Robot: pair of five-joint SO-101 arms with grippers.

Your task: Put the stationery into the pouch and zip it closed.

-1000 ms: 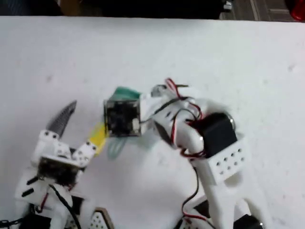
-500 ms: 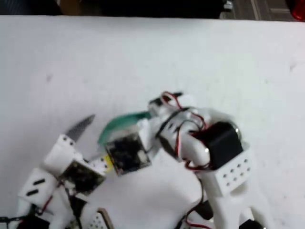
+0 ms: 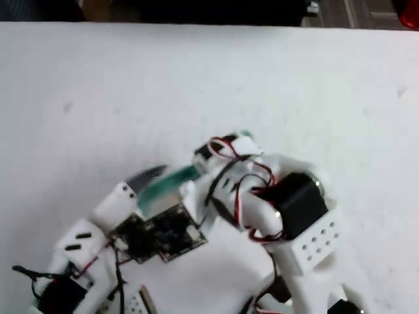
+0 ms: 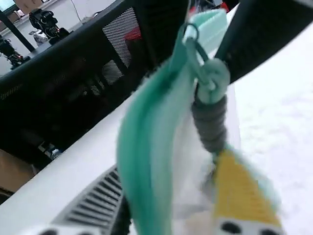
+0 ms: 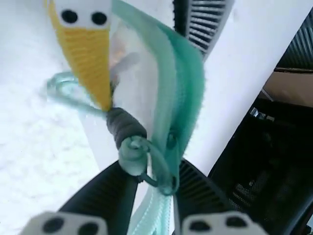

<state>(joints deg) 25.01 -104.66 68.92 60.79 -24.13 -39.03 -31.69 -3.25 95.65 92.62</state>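
The teal-edged clear pouch [image 3: 162, 185] hangs above the table between the two arms. My right gripper [image 5: 154, 176] is shut on the pouch [image 5: 181, 83] with its black fingers, at the end by the zipper's ring. A teal cord with a grey bead [image 5: 124, 125] dangles there. My left gripper [image 4: 166, 196] is open around the pouch [image 4: 151, 147], yellow finger [image 4: 239, 200] on one side and grey ribbed finger [image 4: 93, 213] on the other. From above, the left arm's grey finger [image 3: 147, 175] lies against the pouch. I cannot make out what is inside.
The white table [image 3: 262, 78] stretches wide and bare behind and beside the arms. Its far edge [image 3: 196, 23] meets a dark band. The right arm's body [image 3: 298, 212] and the wrist cameras [image 3: 163, 235] crowd the front middle.
The left arm swung right and brought its spread fingers around the pouch. The right arm brought the pouch down and toward the front left.
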